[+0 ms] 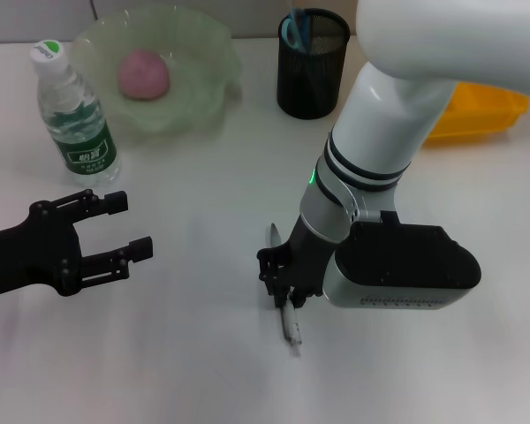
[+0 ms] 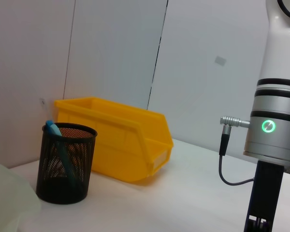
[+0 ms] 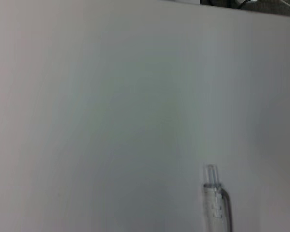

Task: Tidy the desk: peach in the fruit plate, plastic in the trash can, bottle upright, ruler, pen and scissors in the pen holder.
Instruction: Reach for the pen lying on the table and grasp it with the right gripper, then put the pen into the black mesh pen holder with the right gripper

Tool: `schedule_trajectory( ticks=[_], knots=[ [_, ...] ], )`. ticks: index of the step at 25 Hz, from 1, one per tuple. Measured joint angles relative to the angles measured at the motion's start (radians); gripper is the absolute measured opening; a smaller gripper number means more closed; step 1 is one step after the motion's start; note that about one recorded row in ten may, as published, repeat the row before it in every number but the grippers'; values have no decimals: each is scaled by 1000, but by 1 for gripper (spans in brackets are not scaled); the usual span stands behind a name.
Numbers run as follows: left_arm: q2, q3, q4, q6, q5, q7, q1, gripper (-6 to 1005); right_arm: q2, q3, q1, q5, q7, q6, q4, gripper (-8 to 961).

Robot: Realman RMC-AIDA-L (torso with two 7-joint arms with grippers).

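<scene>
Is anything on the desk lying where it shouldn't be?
Yes: the clear plastic pen lies flat on the white desk, not in the black mesh pen holder. The right gripper is down over it.

The only writing is on the water bottle (image 1: 73, 113), which stands upright on the bench (image 1: 194, 353) in the head view. Its green label (image 1: 88, 150) carries white characters, but they are too small to read; they seem to be Chinese signs. The white cap (image 1: 48, 54) has a small green mark on top, also not readable. No text, brand or number can be read on the black mesh pen holder (image 2: 65, 163), on the yellow bin (image 2: 121, 140), or on the clear pen (image 3: 215, 203). The green ring light (image 2: 268, 126) on the right arm is only a light, with no sign in it.
</scene>
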Motion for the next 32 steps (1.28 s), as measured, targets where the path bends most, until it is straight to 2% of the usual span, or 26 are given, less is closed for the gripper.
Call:
schedule_trajectory(
  ticks=[10, 17, 19, 23, 26, 29, 32],
  knots=[
    [-2, -2, -7, 1, 0, 14, 1, 783, 0, -1, -8, -6, 2, 1, -19, 124],
    [4, -8, -2, 15, -3, 9, 3, 783, -4, 42, -57, -75, 71, -56, -134, 111],
    [4, -8, -2, 15, -3, 9, 3, 783, -6, 103, -71, -103, 96, -116, -176, 110],
    [19, -21, 1, 36, -9, -7, -5, 783, -7, 257, -101, -152, 149, -225, -242, 110],
    [22, -30, 4, 44, -9, -15, -9, 783, -9, 317, -111, -161, 170, -258, -260, 110],
    [24, -46, 11, 47, -9, -22, -11, 783, -10, 452, -149, -163, 201, -351, -325, 110],
    [25, -54, 11, 47, -9, -22, -11, 783, -11, 510, -174, -163, 213, -377, -358, 110]
  ],
)
